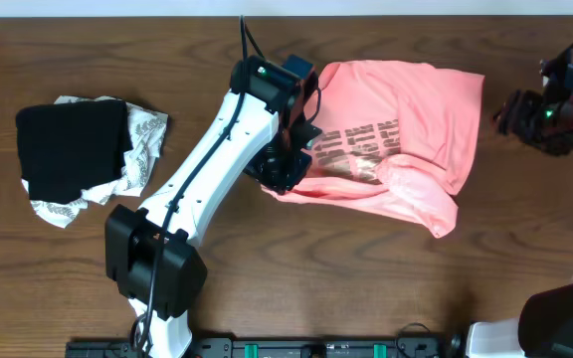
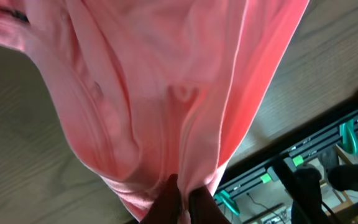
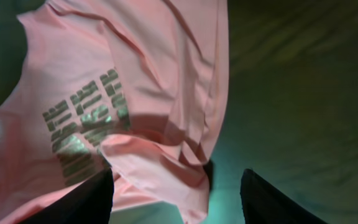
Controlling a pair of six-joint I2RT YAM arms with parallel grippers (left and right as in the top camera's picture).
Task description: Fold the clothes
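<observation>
The salmon-pink T-shirt point(image 1: 406, 129) lies crumpled on the wooden table right of centre, its brownish-gold lettering point(image 1: 356, 144) partly covered by a fold. My left gripper point(image 1: 285, 167) is at the shirt's left edge, shut on a bunch of pink fabric point(image 2: 166, 112); its dark fingers point(image 2: 182, 202) pinch the cloth, which hangs from them. My right gripper point(image 1: 517, 111) is to the right of the shirt, apart from it. In the right wrist view its fingers point(image 3: 176, 199) are partly open and empty, with the shirt point(image 3: 135, 93) and lettering ahead of them.
A black folded garment point(image 1: 73, 149) lies on a white cloth with grey pattern point(image 1: 149, 134) at the table's left. The left arm point(image 1: 207, 169) stretches diagonally from its base at the front. A rail point(image 1: 316, 348) runs along the front edge.
</observation>
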